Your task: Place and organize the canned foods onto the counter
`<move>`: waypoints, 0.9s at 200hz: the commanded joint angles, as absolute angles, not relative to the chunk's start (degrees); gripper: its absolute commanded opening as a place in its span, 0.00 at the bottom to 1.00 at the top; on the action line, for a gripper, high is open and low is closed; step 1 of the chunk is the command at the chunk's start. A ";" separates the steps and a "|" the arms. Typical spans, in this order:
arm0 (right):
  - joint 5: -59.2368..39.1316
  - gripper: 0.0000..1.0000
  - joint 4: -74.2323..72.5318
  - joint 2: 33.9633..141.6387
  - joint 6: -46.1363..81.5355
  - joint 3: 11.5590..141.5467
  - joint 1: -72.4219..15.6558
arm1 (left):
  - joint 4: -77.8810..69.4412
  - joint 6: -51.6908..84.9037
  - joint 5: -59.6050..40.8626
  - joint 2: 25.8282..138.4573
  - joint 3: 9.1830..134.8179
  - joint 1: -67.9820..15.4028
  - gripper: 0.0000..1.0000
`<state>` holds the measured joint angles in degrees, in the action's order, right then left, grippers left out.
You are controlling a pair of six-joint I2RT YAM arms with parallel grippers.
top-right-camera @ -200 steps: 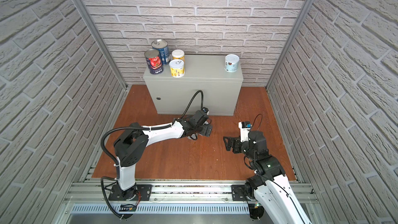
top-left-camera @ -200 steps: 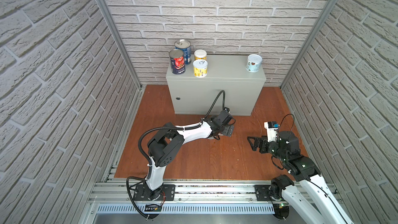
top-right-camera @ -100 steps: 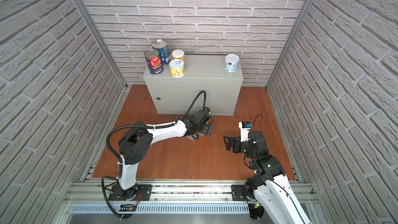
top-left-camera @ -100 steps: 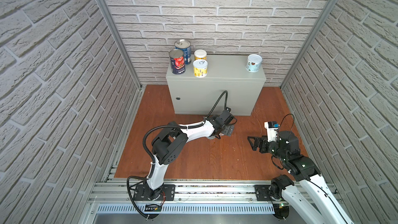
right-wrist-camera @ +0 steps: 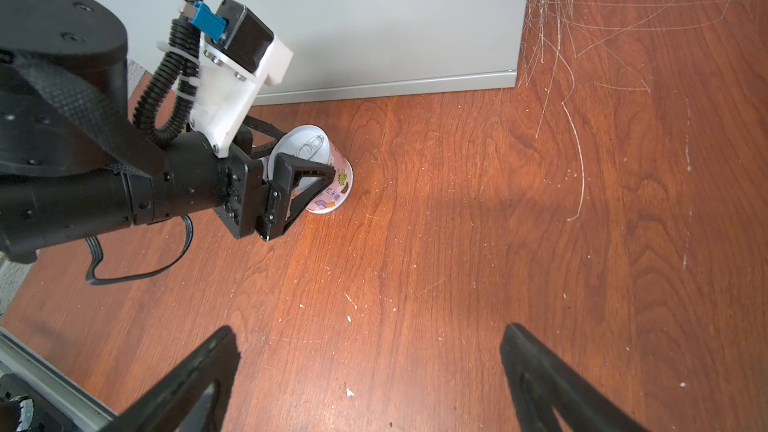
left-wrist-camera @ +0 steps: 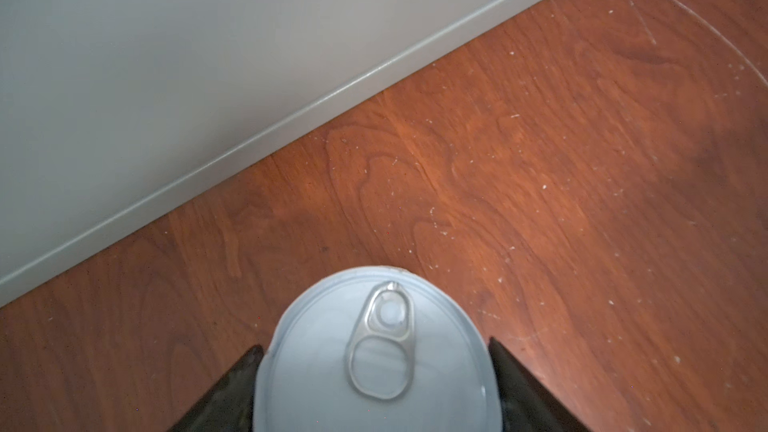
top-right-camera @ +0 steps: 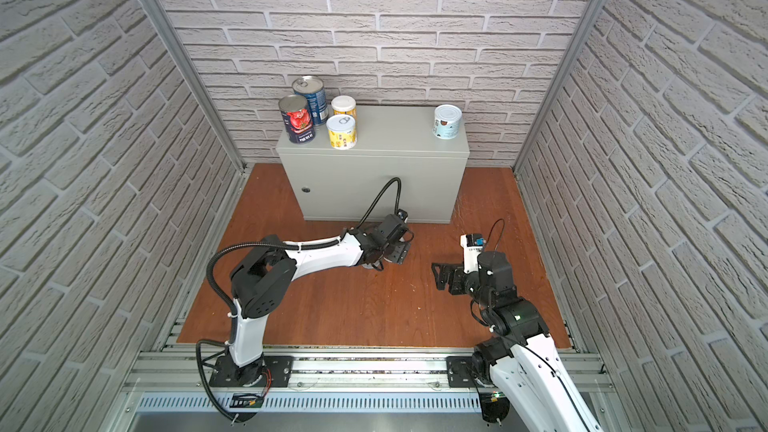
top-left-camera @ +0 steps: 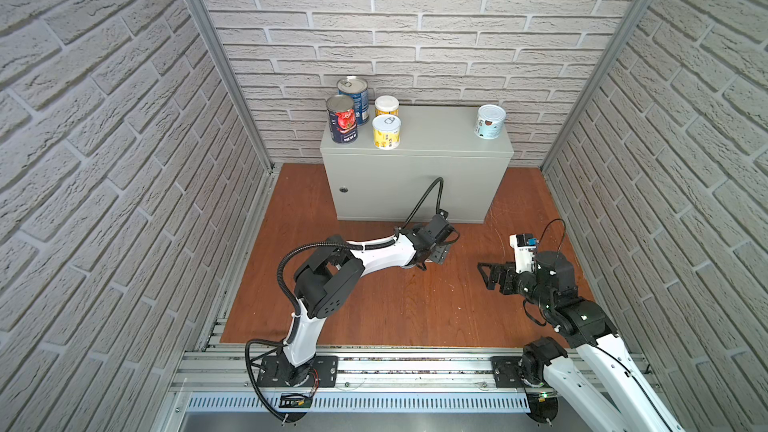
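A pink can with a white pull-tab lid stands on the wooden floor just before the counter. My left gripper has a finger pressed to each side of it, and in both top views that gripper hides the can. On the counter's left end stand a tomato can, a blue can and two yellow cans. A pale blue can stands at its right end. My right gripper hangs open over bare floor, to the right.
Brick walls close in the floor on three sides. An aluminium rail with both arm bases runs along the front. The left arm's cable loops up in front of the counter. The counter's middle top is bare.
The left gripper's jaws have come in from wide open onto the pink can's sides, and the arm has shifted slightly. The right arm has not moved.
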<state>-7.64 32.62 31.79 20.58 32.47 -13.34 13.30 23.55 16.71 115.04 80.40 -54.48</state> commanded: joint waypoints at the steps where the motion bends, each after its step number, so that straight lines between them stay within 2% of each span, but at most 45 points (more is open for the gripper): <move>1: -7.03 0.99 31.45 31.77 20.17 33.50 -13.63 | 13.55 22.26 17.23 116.22 80.33 -55.71 0.77; 30: -7.06 0.99 31.33 31.79 20.21 33.42 -13.65 | 13.10 22.21 17.14 116.35 80.15 -56.93 0.74; 80: -7.08 0.99 31.55 31.60 20.26 33.47 -13.62 | 15.10 22.72 17.05 118.75 82.28 -57.85 0.77; 113: -7.46 0.99 31.51 30.88 20.21 33.15 -13.62 | 14.31 21.81 17.09 118.63 82.56 -57.92 0.62; 180: -6.99 0.98 31.30 32.44 21.36 34.18 -13.63 | 14.28 21.14 16.88 113.26 81.56 -57.75 0.57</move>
<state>-7.77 32.51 31.90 20.60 32.47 -13.34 12.86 22.50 17.06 116.73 82.43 -57.52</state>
